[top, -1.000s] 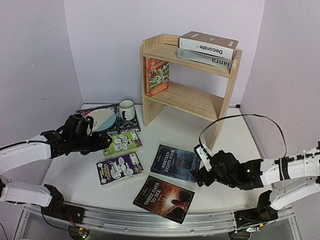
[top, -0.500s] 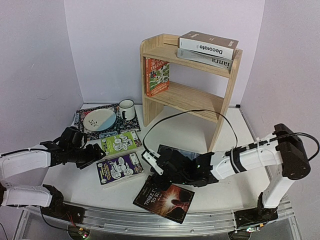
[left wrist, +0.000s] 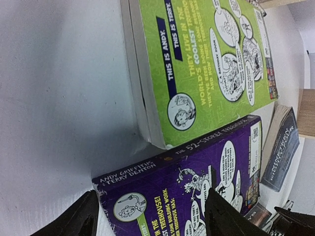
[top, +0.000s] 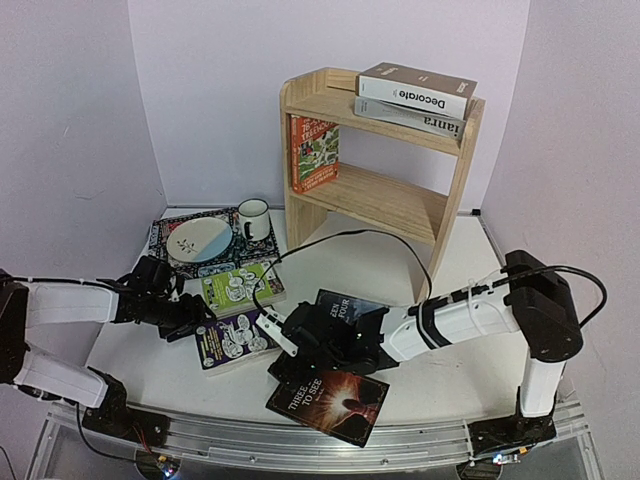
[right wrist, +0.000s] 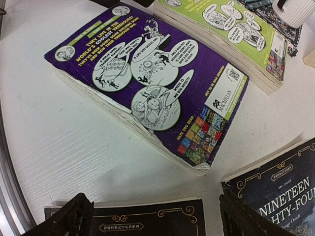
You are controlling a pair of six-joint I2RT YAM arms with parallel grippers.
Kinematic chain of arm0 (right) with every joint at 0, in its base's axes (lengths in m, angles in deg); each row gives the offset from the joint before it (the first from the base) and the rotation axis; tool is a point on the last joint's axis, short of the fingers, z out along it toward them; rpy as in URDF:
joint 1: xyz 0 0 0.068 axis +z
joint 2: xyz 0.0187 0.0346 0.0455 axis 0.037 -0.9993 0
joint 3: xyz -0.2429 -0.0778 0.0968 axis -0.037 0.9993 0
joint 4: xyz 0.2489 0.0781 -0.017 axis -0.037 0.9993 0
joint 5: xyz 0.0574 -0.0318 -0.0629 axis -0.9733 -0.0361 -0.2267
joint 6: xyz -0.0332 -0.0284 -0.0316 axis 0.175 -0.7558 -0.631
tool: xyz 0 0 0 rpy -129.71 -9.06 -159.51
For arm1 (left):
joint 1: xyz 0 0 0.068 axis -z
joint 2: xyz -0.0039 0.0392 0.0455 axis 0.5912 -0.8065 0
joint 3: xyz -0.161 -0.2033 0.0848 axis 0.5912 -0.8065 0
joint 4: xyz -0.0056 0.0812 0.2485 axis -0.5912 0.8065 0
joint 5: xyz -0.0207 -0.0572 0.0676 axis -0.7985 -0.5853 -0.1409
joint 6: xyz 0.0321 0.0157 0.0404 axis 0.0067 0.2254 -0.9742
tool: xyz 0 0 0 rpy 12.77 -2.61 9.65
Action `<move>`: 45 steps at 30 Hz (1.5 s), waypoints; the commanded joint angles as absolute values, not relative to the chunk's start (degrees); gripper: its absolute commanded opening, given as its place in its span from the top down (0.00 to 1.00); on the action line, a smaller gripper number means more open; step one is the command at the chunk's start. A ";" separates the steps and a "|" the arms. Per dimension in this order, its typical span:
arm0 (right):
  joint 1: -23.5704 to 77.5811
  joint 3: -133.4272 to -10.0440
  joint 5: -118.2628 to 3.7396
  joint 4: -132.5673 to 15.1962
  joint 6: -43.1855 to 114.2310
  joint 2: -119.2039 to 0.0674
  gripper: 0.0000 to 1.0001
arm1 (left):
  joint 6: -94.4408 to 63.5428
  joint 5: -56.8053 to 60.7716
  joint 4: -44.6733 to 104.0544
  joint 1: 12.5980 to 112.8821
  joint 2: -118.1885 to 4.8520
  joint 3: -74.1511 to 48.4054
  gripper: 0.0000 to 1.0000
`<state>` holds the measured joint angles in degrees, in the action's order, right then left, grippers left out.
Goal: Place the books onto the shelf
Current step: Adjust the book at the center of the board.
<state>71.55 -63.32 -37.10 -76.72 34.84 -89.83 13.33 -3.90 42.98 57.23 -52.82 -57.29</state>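
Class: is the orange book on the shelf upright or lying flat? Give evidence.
Upright: the orange book stands on its bottom edge on the lower board of the shelf, beside its left side panel, cover showing.

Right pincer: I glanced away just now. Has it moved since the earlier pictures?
Yes. The right pincer swung left, away from the shelf, over to the purple book.

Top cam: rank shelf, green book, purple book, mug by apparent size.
1. shelf
2. green book and purple book: look about alike, so not ranked
3. mug
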 commanded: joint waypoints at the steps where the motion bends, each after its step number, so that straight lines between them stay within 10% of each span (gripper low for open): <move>1: 71.88 -64.31 -37.56 -75.10 34.72 -90.25 0.10 | 11.28 -9.25 40.58 56.98 -55.28 -55.41 0.27; 18: 71.79 -64.03 -28.66 -75.85 40.58 -93.32 0.11 | 18.63 -20.20 41.13 61.11 -42.37 -62.19 0.27; 33: 71.80 -67.24 -25.60 -70.86 44.02 -95.60 0.08 | 7.28 7.99 53.20 60.81 -48.88 -48.50 0.21; 45: 71.79 -69.83 -20.21 -66.63 46.46 -98.26 0.08 | 2.54 -7.52 45.01 60.79 -59.28 -50.32 0.26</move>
<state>71.55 -67.12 -25.13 -71.16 45.09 -96.03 4.67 -1.16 49.28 60.88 -57.12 -50.16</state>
